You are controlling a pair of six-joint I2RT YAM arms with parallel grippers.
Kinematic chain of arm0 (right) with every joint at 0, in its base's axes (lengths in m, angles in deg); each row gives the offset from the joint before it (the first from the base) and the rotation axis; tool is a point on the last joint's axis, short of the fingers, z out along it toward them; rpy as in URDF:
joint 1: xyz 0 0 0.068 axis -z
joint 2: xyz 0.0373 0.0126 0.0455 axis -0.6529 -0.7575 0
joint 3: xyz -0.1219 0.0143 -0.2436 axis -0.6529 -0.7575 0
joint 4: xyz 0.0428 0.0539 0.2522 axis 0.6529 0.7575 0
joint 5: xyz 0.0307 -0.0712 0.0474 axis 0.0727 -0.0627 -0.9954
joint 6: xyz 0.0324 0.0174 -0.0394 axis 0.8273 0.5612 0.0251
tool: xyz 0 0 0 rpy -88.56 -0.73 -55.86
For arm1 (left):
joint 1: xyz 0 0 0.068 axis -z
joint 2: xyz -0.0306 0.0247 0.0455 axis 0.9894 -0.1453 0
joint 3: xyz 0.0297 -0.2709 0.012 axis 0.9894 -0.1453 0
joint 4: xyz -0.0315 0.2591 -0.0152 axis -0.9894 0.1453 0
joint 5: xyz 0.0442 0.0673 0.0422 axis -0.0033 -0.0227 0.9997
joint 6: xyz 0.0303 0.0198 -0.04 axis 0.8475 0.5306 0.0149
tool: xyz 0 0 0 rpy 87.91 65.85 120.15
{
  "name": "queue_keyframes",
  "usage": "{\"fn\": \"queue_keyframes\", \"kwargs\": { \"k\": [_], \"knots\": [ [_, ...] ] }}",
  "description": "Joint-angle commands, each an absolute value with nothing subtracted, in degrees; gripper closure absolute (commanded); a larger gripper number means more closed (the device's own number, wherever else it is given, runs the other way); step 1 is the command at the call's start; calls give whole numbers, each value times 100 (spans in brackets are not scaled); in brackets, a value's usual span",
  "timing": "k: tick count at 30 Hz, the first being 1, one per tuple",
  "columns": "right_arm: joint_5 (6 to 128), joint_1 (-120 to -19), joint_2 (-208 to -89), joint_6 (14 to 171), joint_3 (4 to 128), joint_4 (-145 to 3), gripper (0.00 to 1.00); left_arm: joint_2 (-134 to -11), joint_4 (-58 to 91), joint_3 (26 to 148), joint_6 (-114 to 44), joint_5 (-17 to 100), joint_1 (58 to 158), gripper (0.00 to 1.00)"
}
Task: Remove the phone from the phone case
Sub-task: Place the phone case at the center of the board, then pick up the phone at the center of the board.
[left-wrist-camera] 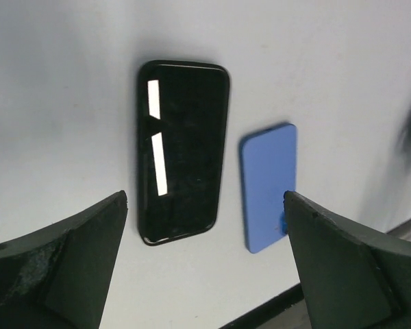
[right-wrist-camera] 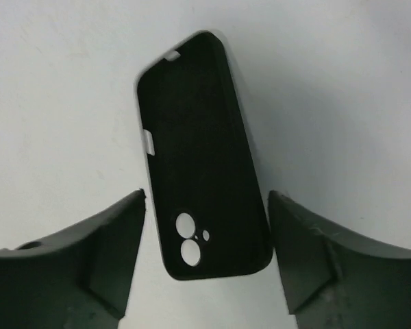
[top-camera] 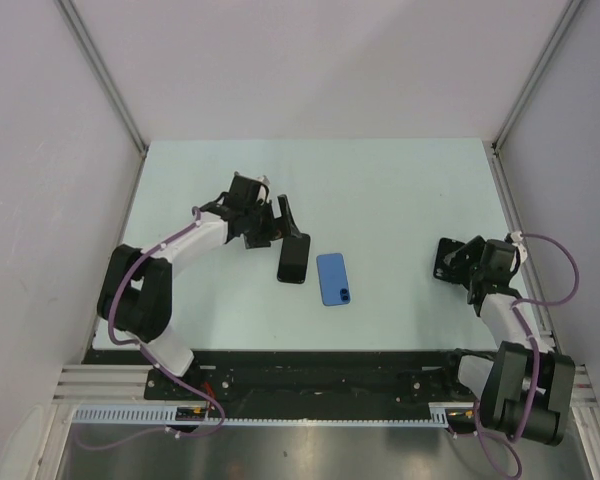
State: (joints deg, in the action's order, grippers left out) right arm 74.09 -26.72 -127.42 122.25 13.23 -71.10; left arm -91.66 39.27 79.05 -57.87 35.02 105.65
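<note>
The phone point(top-camera: 294, 258) lies screen up on the table, its glossy black face showing in the left wrist view point(left-wrist-camera: 183, 151). My left gripper point(top-camera: 272, 226) hovers just behind it, open and empty point(left-wrist-camera: 204, 199). The black phone case point(right-wrist-camera: 198, 137) lies apart on the right side of the table, empty, inside up, the table showing through its camera holes. In the top view it point(top-camera: 446, 260) is mostly hidden under my right gripper point(top-camera: 460, 262). The right gripper point(right-wrist-camera: 206, 195) is open, its fingers on either side of the case's camera end with a gap on the left only.
A blue-backed phone point(top-camera: 333, 278) lies face down just right of the phone, also in the left wrist view point(left-wrist-camera: 268, 185). Grey walls with metal rails close in the table point(top-camera: 380, 190) on the left, back and right. The black base rail runs along the near edge.
</note>
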Motion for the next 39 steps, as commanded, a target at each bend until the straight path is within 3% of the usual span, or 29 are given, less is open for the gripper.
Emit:
{"fn": "queue_keyframes", "kwargs": {
  "k": [1, 4, 5, 11, 15, 25, 31, 39],
  "knots": [
    [7403, -2591, -12984, 11820, 1807, -6567, 16, -9136, 4298, 8037, -5504, 3894, 10476, 0],
    [7904, -2626, -12853, 11696, 2036, -6099, 9, -9127, 4306, 7976, -5495, 3974, 10467, 0],
    [8020, -2722, -12722, 11687, 2081, -6020, 0, -9144, 4315, 7984, -5495, 3965, 10458, 0],
    [9083, -3617, -12562, 11740, 2624, -5571, 0, -9285, 4324, 8002, -5416, 3982, 10458, 0],
    [9785, -4950, -12790, 11959, 2977, -5422, 0, -9285, 4350, 7897, -5293, 4035, 10467, 0],
    [10236, -7589, -14020, 12671, 3601, -5456, 0, -9118, 4324, 7870, -5179, 4009, 10467, 0],
    [10060, -8040, -14320, 12909, 3602, -5465, 0, -9170, 4490, 8089, -4810, 4464, 10939, 0],
    [9885, -7786, -14197, 12830, 3602, -5307, 0, -9715, 4816, 8564, -4800, 4940, 11591, 0]
  ]
}}
